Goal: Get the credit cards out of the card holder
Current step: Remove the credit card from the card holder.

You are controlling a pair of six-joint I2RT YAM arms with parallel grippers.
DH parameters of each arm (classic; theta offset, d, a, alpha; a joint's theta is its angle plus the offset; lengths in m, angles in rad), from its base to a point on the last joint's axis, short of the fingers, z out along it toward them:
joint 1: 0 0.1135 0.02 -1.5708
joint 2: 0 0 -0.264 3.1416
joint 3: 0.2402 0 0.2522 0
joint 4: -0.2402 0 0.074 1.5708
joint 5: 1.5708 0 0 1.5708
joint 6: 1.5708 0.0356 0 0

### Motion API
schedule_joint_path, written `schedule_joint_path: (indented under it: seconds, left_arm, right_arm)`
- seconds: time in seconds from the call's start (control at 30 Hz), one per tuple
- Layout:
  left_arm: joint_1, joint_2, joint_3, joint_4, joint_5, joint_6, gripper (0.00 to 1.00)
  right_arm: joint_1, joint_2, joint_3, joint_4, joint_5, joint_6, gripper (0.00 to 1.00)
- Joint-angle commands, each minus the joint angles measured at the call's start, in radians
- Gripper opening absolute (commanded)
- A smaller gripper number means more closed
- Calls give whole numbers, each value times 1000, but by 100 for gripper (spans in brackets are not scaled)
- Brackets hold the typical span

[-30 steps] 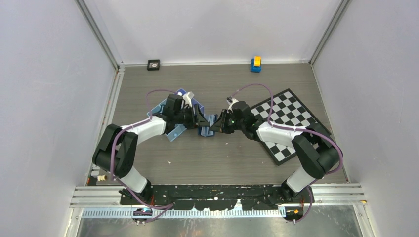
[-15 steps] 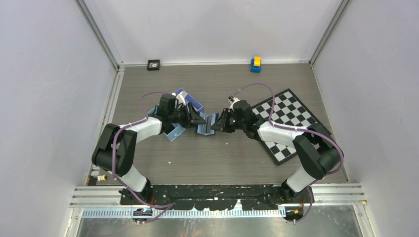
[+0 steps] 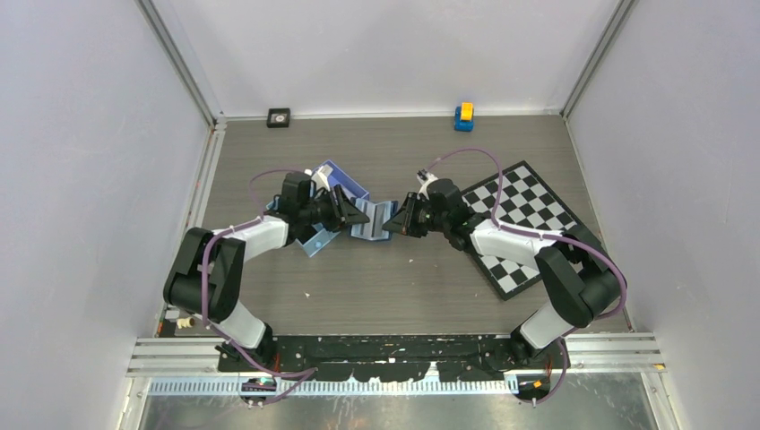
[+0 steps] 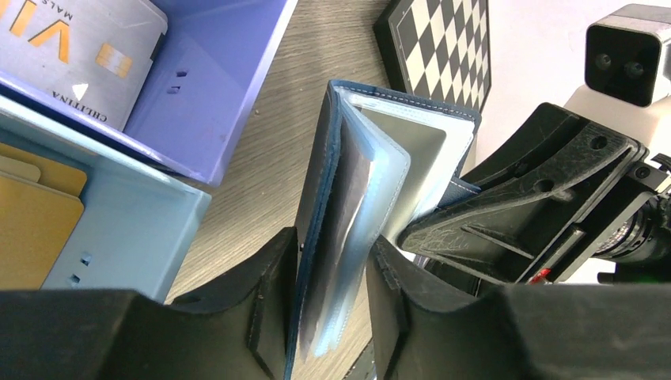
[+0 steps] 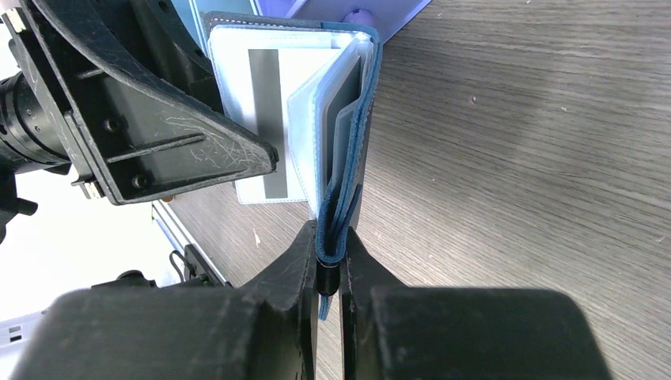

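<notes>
Left pincer (image 4: 332, 265): narrow, still closing around one navy cover of the card holder together with a sheaf of its clear sleeves; the fingers do not both press against it yet.
Right pincer (image 5: 331, 257): nearly closed, pinching the edge of the other navy cover between its tips; it faces the left pincer, tip close to tip.
Card holder (image 4: 372, 158): held by the right pincer, standing on edge and spread like a book, lighter blue inside; I cannot tell whether it touches the bench (image 3: 403, 278).
Striped card (image 5: 265, 119): white with a dark stripe, in a clear sleeve just ahead of the right pincer's tips and a little to their left, partly behind a finger of the left pincer.
Tray (image 4: 237, 103): just left of the left pincer's tips, near the card holder but apart from it.
Silver card (image 4: 71, 55): lies in the tray's purple compartment, ahead and to the left of the left pincer.
Orange-gold card (image 4: 32, 229): lies in the light-blue compartment, close to the left of the left pincer's fingers.
Chessboard (image 3: 520, 215): on the bench behind the right pincer, partly under that arm.
</notes>
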Motion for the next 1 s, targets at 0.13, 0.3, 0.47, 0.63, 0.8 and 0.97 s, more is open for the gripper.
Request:
schedule_joint_path:
  seconds: [0.13, 0.3, 0.47, 0.63, 0.8, 0.97]
  left_arm:
    - [11, -38, -2, 39, 30, 7, 12]
    - [20, -50, -9, 39, 22, 5, 0]
    - [21, -82, -20, 45, 13, 11, 0]
    - [21, -98, -37, 73, 4, 8, 0]
    - [20, -89, -39, 90, 8, 0, 0]
    - [21, -88, -43, 106, 13, -8, 0]
  right_arm:
    - [-9, -62, 6, 69, -24, 13, 0]
    - [-13, -82, 16, -22, 80, -15, 11]
    - [-17, -116, 23, -124, 229, -34, 53]
    - [-16, -208, -14, -158, 376, -38, 75]
    - [-16, -314, -87, -45, 318, -62, 68]
    - [-17, -333, -107, 44, 176, -75, 47]
